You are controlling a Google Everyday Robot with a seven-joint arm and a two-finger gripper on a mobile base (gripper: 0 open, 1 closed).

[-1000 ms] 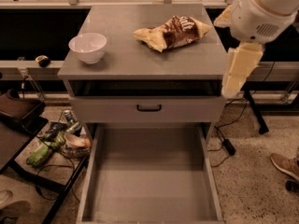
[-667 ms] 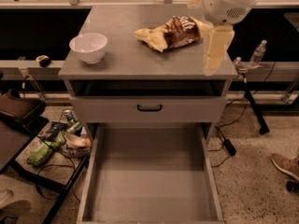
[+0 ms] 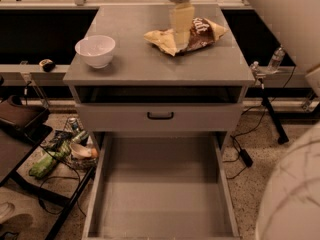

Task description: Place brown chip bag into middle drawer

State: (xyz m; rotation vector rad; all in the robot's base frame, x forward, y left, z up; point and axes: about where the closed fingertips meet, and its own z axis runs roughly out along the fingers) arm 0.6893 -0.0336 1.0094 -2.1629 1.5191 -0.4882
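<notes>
The brown chip bag [image 3: 204, 30] lies crumpled on the grey cabinet top [image 3: 150, 66], at the back right, with dark brown middle and pale yellow ends. My gripper [image 3: 181, 28] hangs down from the top edge of the view, right over the left half of the bag and hiding part of it. The middle drawer [image 3: 160, 189] is pulled wide open below the cabinet, with a bare grey floor and low side walls.
A white bowl [image 3: 95, 50] stands on the cabinet top at the left. A grey drawer front with a black handle [image 3: 160, 116] is closed above the open drawer. A bottle [image 3: 275, 59] stands at the right. Clutter [image 3: 55, 154] lies on the floor at the left. My arm's pale body [image 3: 292, 194] fills the lower right.
My gripper has swung left from beside the cabinet's right edge to directly over the chip bag. The bag, bowl and drawer have not moved.
</notes>
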